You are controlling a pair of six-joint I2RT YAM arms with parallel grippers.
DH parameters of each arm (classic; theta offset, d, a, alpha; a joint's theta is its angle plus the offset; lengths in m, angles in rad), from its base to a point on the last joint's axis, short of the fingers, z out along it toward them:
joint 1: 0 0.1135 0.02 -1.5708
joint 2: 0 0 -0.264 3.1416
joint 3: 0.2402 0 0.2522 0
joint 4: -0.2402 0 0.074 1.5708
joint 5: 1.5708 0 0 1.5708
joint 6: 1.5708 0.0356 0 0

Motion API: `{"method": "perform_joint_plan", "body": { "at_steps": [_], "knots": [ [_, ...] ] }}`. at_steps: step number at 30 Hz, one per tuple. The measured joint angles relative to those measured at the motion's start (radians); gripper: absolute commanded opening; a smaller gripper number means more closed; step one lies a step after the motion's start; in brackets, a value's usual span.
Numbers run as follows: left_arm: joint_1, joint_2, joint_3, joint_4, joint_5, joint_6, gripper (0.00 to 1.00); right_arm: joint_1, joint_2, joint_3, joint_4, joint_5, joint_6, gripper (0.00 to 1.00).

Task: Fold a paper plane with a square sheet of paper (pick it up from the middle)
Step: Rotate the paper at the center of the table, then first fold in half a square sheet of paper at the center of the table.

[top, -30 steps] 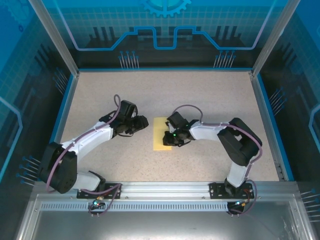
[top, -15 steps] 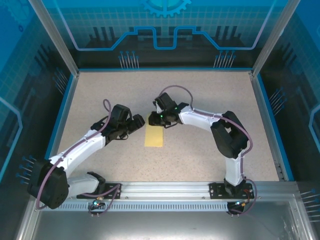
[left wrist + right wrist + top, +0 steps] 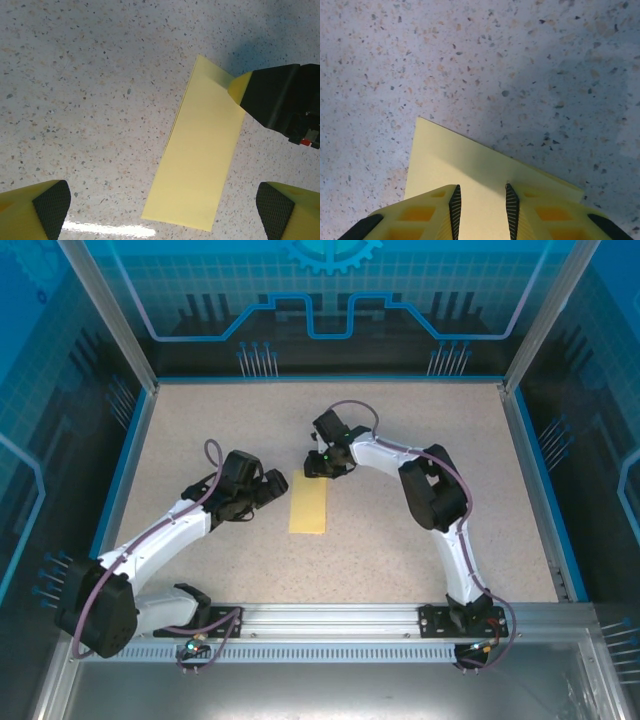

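The square sheet of paper (image 3: 309,505), thin, plain and pale yellow, is seen lying flat near the middle of the speckled, stone-patterned table top (image 3: 420,430). It is doubled over into a narrow rectangle, and its two layers can be made out along one long edge in the left wrist view. It is gripped by neither arm. The right gripper (image 3: 316,466), black-bodied with yellow fingers, is set at the far short end of the strip. Its jaws are parted only a little, flat paper is visible through the gap, and nothing is pinched between them; one fingertip is seen touching the far corner. This placement is judged to serve as a press on the fold or a hold-down for that end, though how hard it bears down cannot be told. The left gripper (image 3: 278,485) is poised just beside the strip's left long edge with its jaws spread wide, so that the full width of the strip is framed between its fingers in its own camera; such a spread is judged to suit straddling the paper. The first half-fold is judged done, while the corner folds that give a dart its tip are not yet made.
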Motion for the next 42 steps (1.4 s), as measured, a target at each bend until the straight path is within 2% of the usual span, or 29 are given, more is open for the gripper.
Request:
{"method": "perform_joint_plan", "body": {
  "at_steps": [4,8,16,22,25,29,32,35,37,42],
  "knots": [
    [0.0,0.006,0.0,0.004,0.018,0.005,0.99,-0.013,0.005,-0.005,-0.007,-0.002,0.002,0.32],
    [-0.001,0.014,0.0,0.013,0.048,0.025,0.99,-0.034,-0.043,-0.088,0.036,0.005,0.031,0.33],
    [-0.072,0.084,0.015,0.028,0.071,0.052,0.95,-0.09,-0.29,-0.443,0.09,0.095,0.149,0.32],
    [-0.154,0.172,0.04,0.077,0.1,0.028,0.86,-0.095,-0.469,-0.697,0.188,0.102,0.272,0.3],
    [-0.195,0.204,0.04,0.126,0.124,-0.014,0.73,-0.096,-0.542,-0.777,0.229,0.085,0.295,0.29],
    [-0.269,0.255,0.042,0.196,0.153,-0.098,0.47,-0.111,-0.689,-0.864,0.29,0.039,0.283,0.26],
    [-0.321,0.296,0.042,0.25,0.172,-0.152,0.27,-0.123,-0.763,-0.903,0.357,-0.034,0.254,0.14],
    [-0.36,0.349,0.043,0.309,0.195,-0.201,0.11,-0.122,-0.761,-0.945,0.418,-0.12,0.234,0.0],
    [-0.381,0.389,0.049,0.336,0.209,-0.22,0.02,-0.122,-0.752,-0.978,0.437,-0.159,0.233,0.0],
    [-0.412,0.476,0.073,0.369,0.224,-0.251,0.0,-0.113,-0.733,-1.031,0.474,-0.217,0.235,0.0]
  ]
}}
